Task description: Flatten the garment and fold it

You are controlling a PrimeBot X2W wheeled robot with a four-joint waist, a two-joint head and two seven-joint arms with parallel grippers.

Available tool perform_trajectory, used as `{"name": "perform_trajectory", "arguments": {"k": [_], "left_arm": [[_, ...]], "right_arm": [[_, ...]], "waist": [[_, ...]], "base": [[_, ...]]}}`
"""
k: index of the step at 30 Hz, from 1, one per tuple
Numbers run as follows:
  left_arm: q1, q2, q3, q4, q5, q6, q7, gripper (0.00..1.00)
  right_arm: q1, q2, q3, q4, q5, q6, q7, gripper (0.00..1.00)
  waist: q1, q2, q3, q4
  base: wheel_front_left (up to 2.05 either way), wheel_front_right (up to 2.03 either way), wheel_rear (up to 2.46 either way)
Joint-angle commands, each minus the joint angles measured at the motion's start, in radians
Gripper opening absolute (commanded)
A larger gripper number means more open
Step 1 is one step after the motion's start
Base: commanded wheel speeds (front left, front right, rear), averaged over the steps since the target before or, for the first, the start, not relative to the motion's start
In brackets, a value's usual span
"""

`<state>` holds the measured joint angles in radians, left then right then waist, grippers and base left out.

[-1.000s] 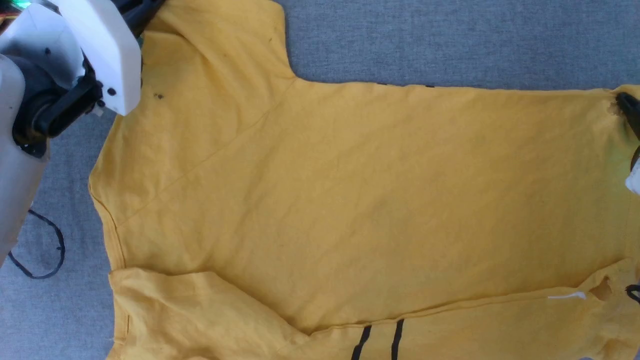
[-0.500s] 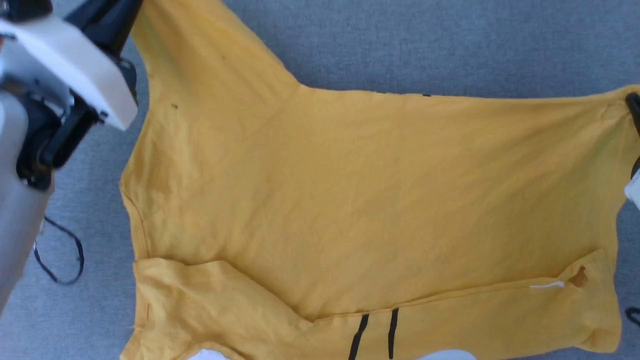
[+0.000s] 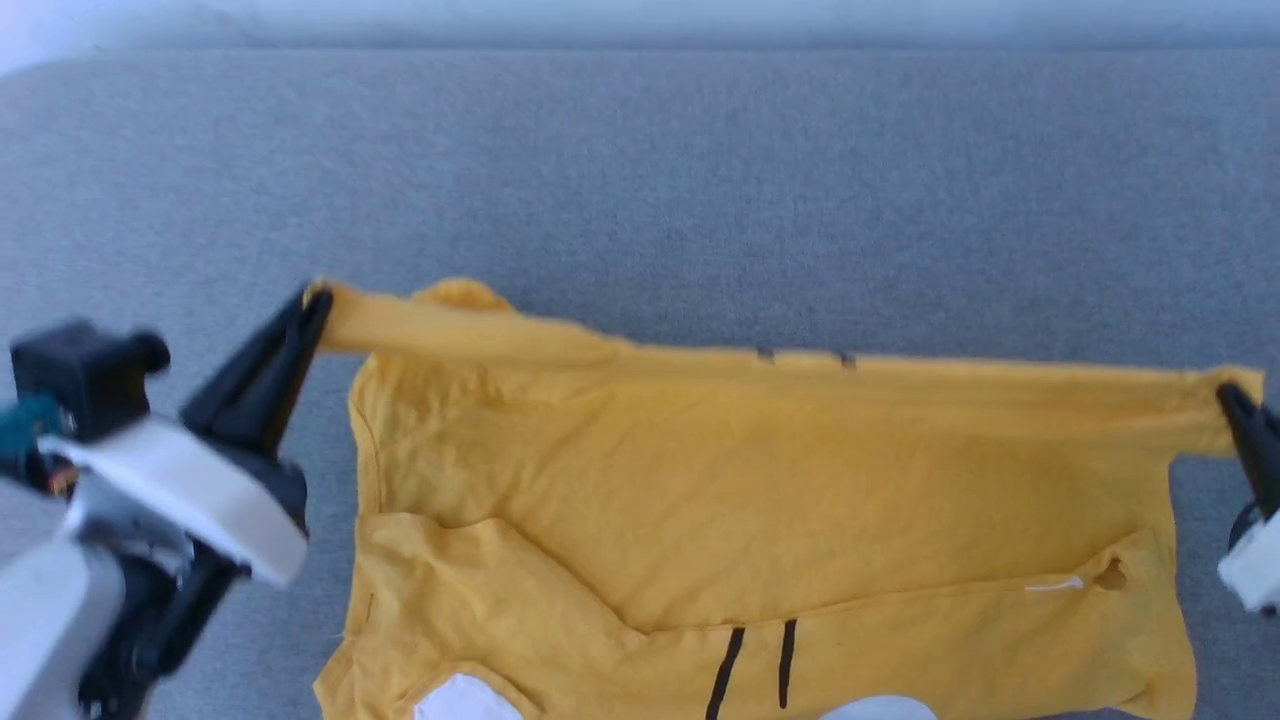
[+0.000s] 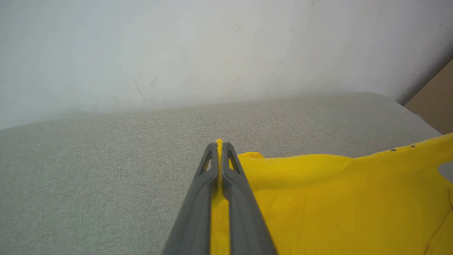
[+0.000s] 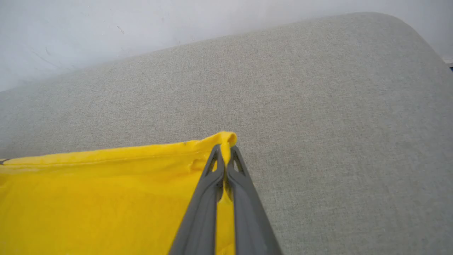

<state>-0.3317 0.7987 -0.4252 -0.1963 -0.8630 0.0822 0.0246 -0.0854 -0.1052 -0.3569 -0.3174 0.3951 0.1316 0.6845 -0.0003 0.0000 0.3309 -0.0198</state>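
Grey cloth surface (image 3: 700,180) under garment (image 3: 760,480) meets pale wall (image 4: 212,46).

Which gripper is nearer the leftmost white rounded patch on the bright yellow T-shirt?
Left. Left gripper pinches the T-shirt beyond the patch; right gripper pinches the far right corner.

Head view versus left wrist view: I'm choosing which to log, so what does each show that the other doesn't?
Head view: two black line marks, white patches, the right gripper pinching a corner. Left wrist view: a brown panel. Both: the left gripper shut on the yellow T-shirt over the grey fabric surface.
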Motion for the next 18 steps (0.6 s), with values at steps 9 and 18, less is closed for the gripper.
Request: {"name": "perform_trajectory", "arguments": {"k": [9, 18], "left_arm": [[0.31, 0.031, -0.009, -0.089, -0.036, 0.093, -0.052, 0.0], [0.462, -0.013, -0.049, -0.044, -0.084, 0.124, -0.074, 0.0]], "right_arm": [[0.193, 0.043, 0.015, 0.012, 0.051, -0.001, -0.049, 0.0], [0.284, 0.052, 0.065, 0.1, 0.044, -0.001, -0.096, 0.0]], "waist": [[0.0003, 0.0, -0.097, 0.044], [0.0003, 0.0, -0.121, 0.027]], "base": [[0.0, 0.0, 0.0], [0.0, 0.0, 0.0]]}}
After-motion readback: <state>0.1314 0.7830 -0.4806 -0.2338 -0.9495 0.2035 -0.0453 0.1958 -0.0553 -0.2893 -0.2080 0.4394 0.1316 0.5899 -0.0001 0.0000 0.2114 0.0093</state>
